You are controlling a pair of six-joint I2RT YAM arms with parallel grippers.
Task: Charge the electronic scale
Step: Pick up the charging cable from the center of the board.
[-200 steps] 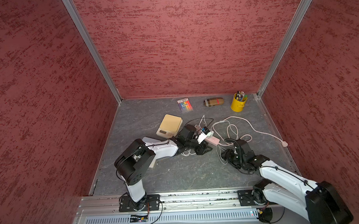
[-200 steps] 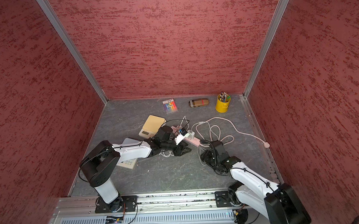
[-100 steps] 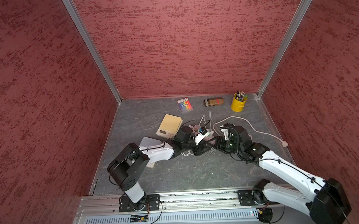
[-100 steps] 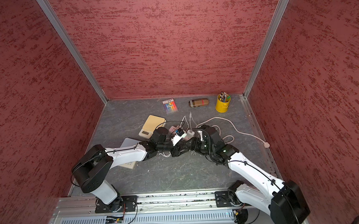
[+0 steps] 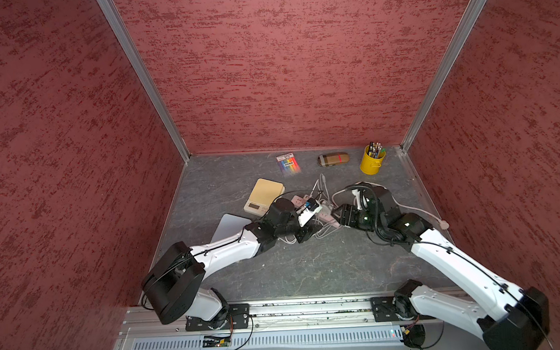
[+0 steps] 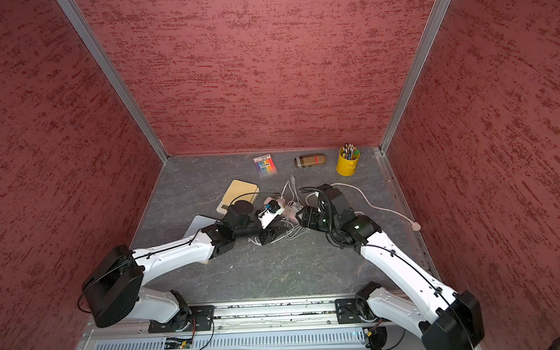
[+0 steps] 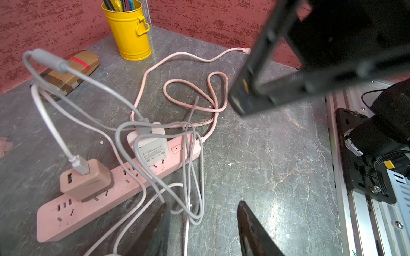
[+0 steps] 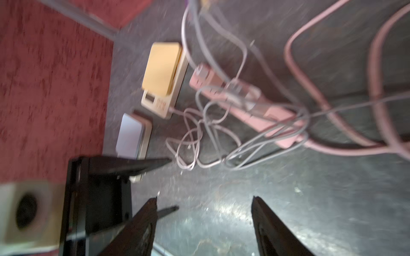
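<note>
Left fingers (image 7: 160, 223) are spread, their tips either side of loose grey cable (image 7: 47, 60) beside the pink power strip (image 7: 66, 212). Right fingers (image 8: 144, 221) are spread, gripping nothing, above the tabletop (image 8: 221, 199). The beige scale (image 5: 262, 196) lies left of both, untouched.

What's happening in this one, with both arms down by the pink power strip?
Both arms lean over the pink plastic power strip and its tangle of grey and white charging cables. The left gripper hangs well above the cable loops, jaws open, clamping nothing; the right gripper is open and empty too. The tan-topped electronic scale lies beside the strip; whether a cable is plugged into it is unclear.
</note>
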